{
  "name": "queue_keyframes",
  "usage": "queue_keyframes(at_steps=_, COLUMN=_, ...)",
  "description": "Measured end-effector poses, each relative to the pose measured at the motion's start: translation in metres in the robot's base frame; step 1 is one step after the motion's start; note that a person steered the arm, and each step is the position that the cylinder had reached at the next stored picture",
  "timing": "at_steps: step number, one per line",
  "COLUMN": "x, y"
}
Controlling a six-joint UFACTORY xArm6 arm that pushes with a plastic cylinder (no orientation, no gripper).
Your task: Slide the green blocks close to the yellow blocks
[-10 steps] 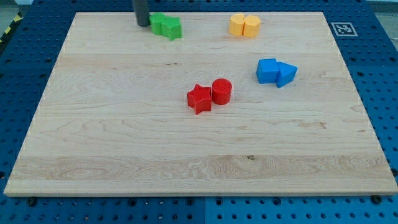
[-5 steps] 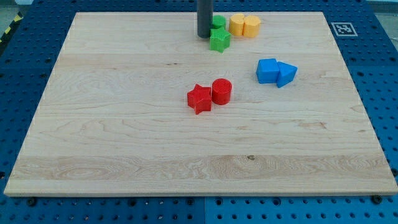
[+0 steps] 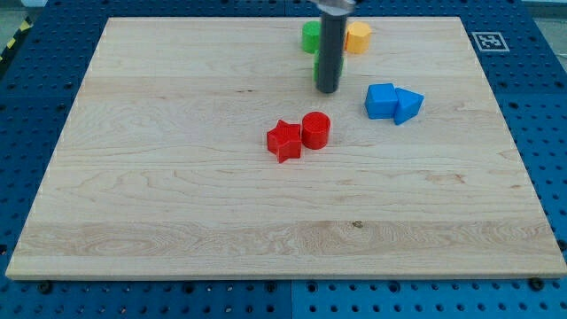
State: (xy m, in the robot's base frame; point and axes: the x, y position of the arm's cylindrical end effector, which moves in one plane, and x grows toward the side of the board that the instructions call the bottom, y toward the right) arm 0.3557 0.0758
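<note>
Nearest to the view's bottom lies only the bare wood of the board (image 3: 177, 230). Further up, near the middle, a red star-shaped block (image 3: 284, 141) touches a red cylinder (image 3: 316, 130), and to the view's right of them a blue cube-like block (image 3: 382, 101) sits against a blue wedge-shaped one (image 3: 407, 105); none of these belongs to the task. Above the red pair stands the dark rod, and my tip (image 3: 327, 90) rests on the wood there. It is a plain rod with nothing to open or close, and it holds nothing. A thin green edge (image 3: 315, 68) shows along the rod's left side, so one green block is mostly hidden behind the rod, and its shape cannot be made out. The other green block (image 3: 310, 36) is close to the top edge, round-looking, just left of the rod. On the rod's right side a yellow block (image 3: 358, 37) is seen; if a second yellow one is beside it, the rod covers it. The relation that matters is this: the hidden green block lies just above my tip and a little to the view's left — the yellow lies up and to the right of it. I judge that a push toward the view's top right would close the remaining gap, and the upper green block seems already near the yellow.
</note>
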Motion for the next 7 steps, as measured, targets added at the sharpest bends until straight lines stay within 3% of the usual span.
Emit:
queue_keyframes(at_steps=2, x=0.0, y=0.01)
queue_keyframes(at_steps=3, x=-0.001, y=-0.015)
queue_keyframes(at_steps=7, x=-0.047, y=-0.018)
